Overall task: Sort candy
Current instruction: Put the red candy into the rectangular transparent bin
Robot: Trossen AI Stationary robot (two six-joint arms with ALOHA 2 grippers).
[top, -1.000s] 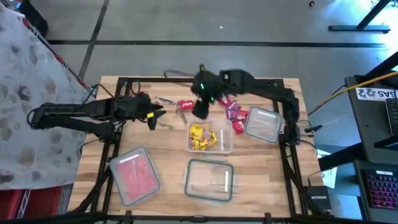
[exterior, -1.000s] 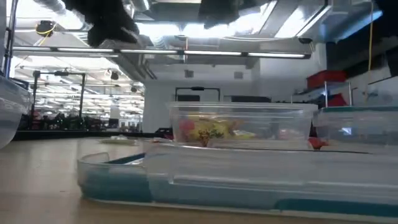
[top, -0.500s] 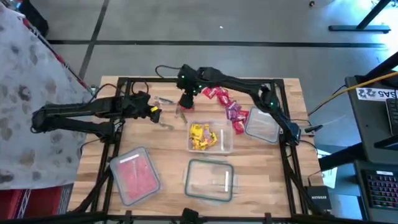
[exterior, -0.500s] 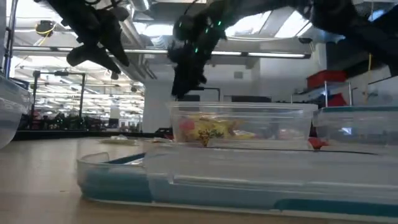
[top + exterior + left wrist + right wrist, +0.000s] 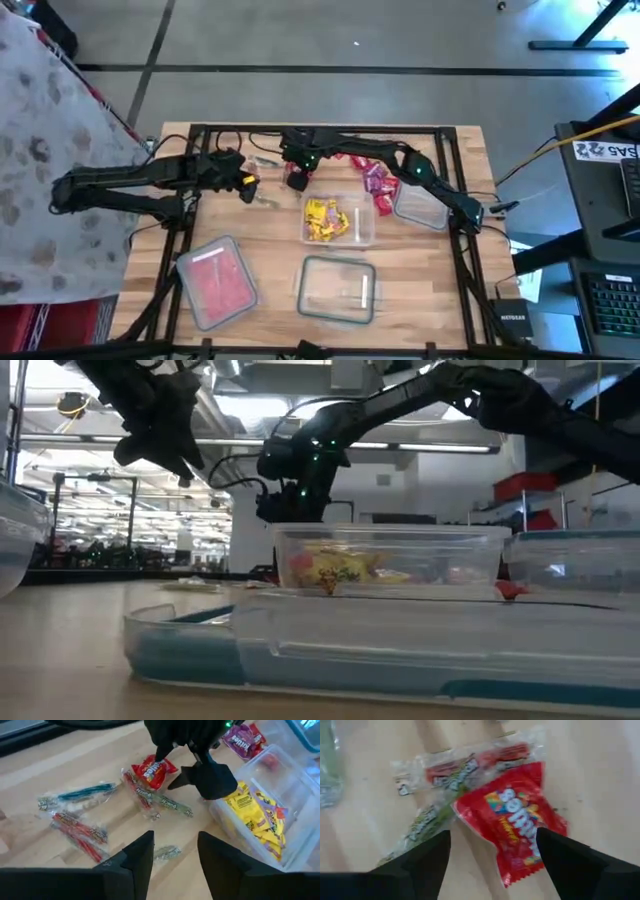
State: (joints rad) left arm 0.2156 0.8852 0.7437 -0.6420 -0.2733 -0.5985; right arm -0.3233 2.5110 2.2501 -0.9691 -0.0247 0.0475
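A red candy pack (image 5: 512, 820) lies flat on the wooden table among long clear-wrapped sticks (image 5: 80, 794). My right gripper (image 5: 492, 832) stands open right over it, one finger on each side; the left wrist view shows it from ahead (image 5: 182, 757). My left gripper (image 5: 175, 855) is open and holds nothing, left of the loose candy and above the table (image 5: 245, 185). Yellow candy fills a clear container (image 5: 338, 222). Purple and red packs (image 5: 375, 178) lie beyond it. My right gripper comes at the red pack from above, pointing down, with its open fingers (image 5: 427, 860) on either side of the pack's near end (image 5: 520, 855). The pack lies flat on the table. Whether a fingertip touches it, I cannot tell.
A container with pink-red contents (image 5: 215, 280) sits near the front left. A clear one (image 5: 337, 288) stands at the front middle and another (image 5: 422, 198) at the right. A black frame (image 5: 190, 130) borders the table. Cables lie at the far edge.
My right gripper has swung toward the table's left edge and come down over the red pack. My left gripper has stayed about where it was. The candy has not moved.
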